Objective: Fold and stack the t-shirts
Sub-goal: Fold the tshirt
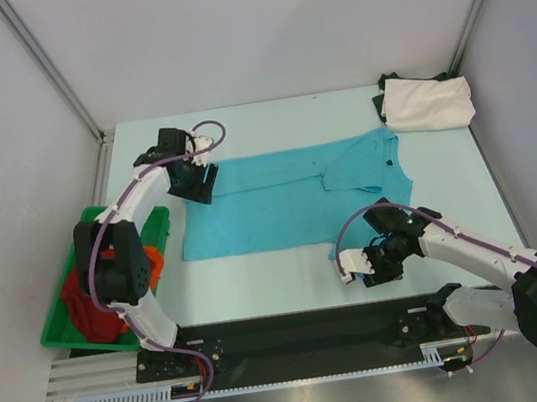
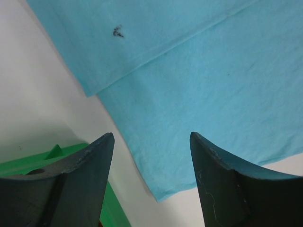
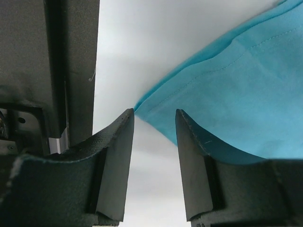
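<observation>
Looks ready to fold the turquoise t-shirt [image 1: 279,204], with left gripper [image 2: 151,137] at 10 o'clock and right gripper [image 3: 155,113] at 5 o'clock both agape, needing corner pinches next.

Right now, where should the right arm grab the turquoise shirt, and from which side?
Take the near right corner of the turquoise shirt, coming low from the near side. The shirt lies flat, so only an edge can be pinched, and that corner points straight between the open jaws of the right gripper.
</observation>
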`<action>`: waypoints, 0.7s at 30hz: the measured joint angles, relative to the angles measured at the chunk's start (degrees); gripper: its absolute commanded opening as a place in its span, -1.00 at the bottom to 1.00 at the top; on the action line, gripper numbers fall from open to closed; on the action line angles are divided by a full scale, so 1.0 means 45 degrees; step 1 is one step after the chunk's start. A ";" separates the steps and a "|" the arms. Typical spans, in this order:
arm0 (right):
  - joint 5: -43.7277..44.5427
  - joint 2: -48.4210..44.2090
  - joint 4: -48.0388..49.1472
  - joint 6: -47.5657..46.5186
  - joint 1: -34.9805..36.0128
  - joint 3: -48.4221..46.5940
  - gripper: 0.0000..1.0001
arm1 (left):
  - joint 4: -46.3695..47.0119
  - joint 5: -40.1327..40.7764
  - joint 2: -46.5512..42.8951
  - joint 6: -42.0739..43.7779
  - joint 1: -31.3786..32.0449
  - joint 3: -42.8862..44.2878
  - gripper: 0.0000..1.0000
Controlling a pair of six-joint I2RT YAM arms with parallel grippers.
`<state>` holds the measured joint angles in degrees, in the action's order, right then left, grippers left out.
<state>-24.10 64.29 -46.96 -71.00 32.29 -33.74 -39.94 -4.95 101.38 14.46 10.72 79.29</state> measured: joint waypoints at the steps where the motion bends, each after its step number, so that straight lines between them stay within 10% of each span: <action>1: 0.0000 0.0000 -0.0034 -0.0078 0.0010 0.0000 -0.10 | 0.0000 0.0019 0.0000 0.0000 -0.0005 -0.0136 0.42; 15: 0.0005 0.0539 -0.0287 -0.0568 0.0049 0.0015 -0.10 | 0.0058 0.0063 0.0233 0.0010 -0.0034 -0.0457 0.40; 18: 0.0010 0.0831 -0.0248 -0.0573 0.0058 0.0024 -0.23 | 0.0131 0.0053 0.0272 0.0000 -0.0058 -0.0593 0.37; 21: 0.0039 0.1035 -0.0170 -0.0583 0.0073 0.0029 -0.78 | 0.0204 0.0044 0.0277 -0.0010 -0.0083 -0.1005 0.27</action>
<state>-23.92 68.95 -47.72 -73.63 32.62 -33.61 -39.03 -4.75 102.63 14.41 10.35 74.76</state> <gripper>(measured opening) 0.239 0.671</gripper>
